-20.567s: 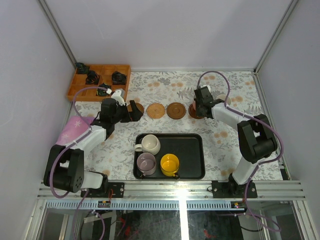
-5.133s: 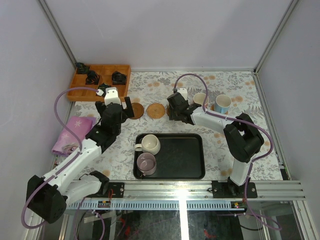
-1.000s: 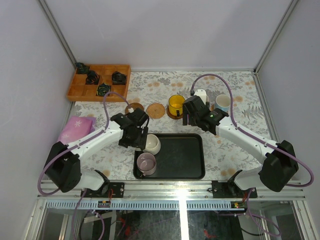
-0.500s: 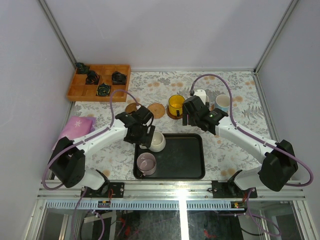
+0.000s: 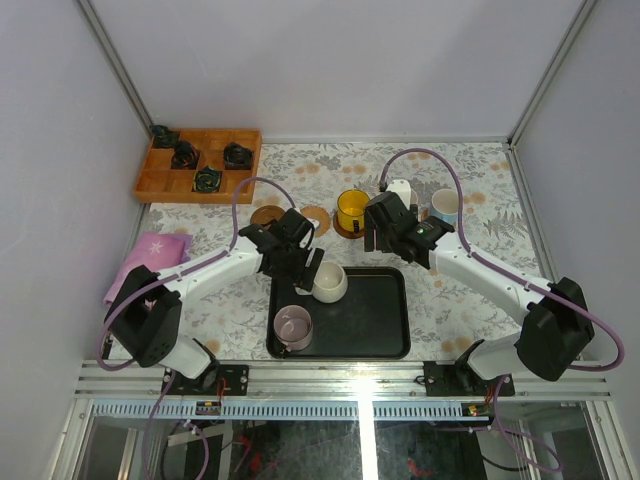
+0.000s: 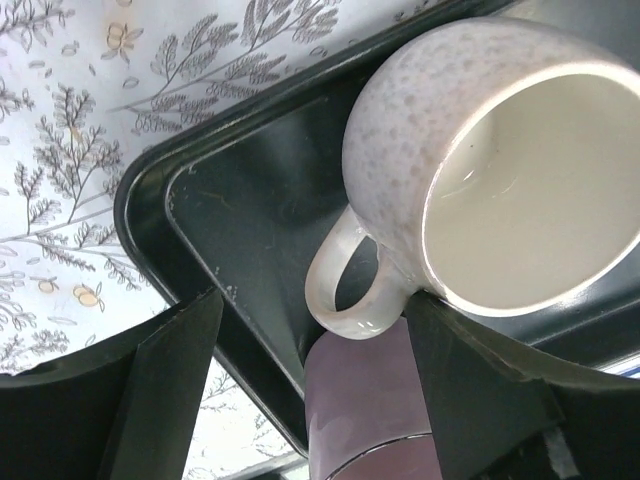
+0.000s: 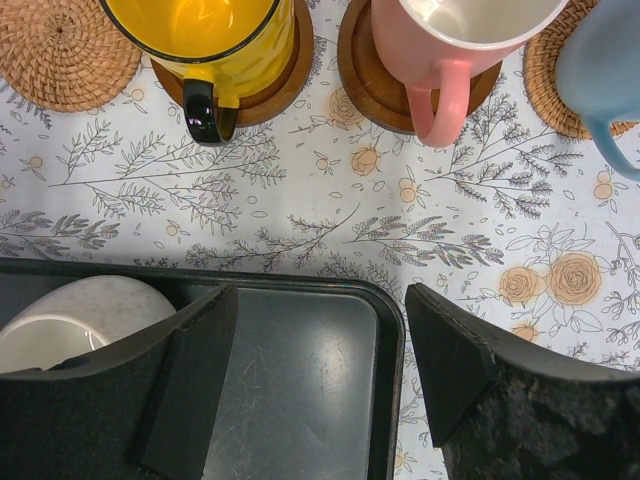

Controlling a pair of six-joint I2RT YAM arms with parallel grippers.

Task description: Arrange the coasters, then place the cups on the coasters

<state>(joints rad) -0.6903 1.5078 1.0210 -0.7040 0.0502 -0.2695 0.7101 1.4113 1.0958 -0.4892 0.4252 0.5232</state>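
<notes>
Cups not yet placed are found nearest the arm bases, both in the black tray [image 5: 375, 335]: the lilac cup [image 5: 292, 324] on the near side of the left jaws, the cream speckled cup [image 6: 400, 150] at their tips. The left jaws are held wide apart with the cup's handle [image 6: 320, 280] between them, closer to one jaw than the other. No squeeze is seen, and whether the cup's wall is touched by that jaw cannot be told. The step in hand is judged to be the pick-up of this cup. It would be done well if the handle were centred before the jaws are shut, so that the cup is not twisted, and if the cup were raised level and clear of the tray's rim before being carried outward.

Beyond the left jaws two bare coasters lie on the desk [image 5: 330, 165]: a woven coaster [image 7: 65, 50] and, to its left, a dark coaster [image 5: 265, 215]. Either could be taken as the target, with the base set down centred on the disc. The right jaws, open and empty, hang over the tray's far rim. Beyond them the yellow cup [image 7: 230, 45], pink-handled cup [image 7: 440, 40] and blue cup [image 7: 605, 70] are seated on coasters, so room should be left for the yellow cup just beside the woven coaster.
</notes>
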